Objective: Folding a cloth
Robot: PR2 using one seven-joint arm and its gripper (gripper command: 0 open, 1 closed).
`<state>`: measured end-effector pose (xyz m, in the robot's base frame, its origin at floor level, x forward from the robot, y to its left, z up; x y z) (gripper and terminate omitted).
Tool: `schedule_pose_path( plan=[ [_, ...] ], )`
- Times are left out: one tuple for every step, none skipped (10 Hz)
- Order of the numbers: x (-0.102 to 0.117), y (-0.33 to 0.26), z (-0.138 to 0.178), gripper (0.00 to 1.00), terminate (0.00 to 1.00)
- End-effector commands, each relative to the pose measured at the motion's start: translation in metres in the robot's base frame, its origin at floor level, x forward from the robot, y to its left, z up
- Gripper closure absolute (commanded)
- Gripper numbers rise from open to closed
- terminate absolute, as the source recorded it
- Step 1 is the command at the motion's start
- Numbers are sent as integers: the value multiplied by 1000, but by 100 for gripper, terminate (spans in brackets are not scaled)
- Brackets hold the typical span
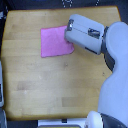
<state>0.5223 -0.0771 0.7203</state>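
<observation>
The pink cloth lies flat on the wooden table, up and left of its middle. My arm comes in from the exterior view's right, and its white and grey end covers the cloth's upper right corner. The gripper sits over that corner, at the cloth's right edge. Its fingers are hidden under the housing, so whether it is open or shut does not show, and neither does any hold on the fabric.
The robot's large white body fills the exterior view's right side. A white object stands at the table's left edge, and another white part lies along its near edge. Dark floor borders the table's far edge.
</observation>
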Motion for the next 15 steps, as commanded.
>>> schedule_pose_path(
  plan=[
    [0,-2,1,100,0],
    [0,-4,2,100,0],
    [-1,-6,4,100,0],
    [0,-7,5,100,0],
    [-1,-9,7,100,0],
    [-1,-11,11,100,0],
    [-1,-11,12,100,0],
    [0,-14,16,100,0],
    [3,-11,25,100,0],
    [4,-4,33,100,0],
    [4,-1,36,100,0],
    [7,11,49,100,0],
    [-1,47,70,100,0],
    [-4,53,73,100,0],
    [-11,71,81,100,0]
  ],
)
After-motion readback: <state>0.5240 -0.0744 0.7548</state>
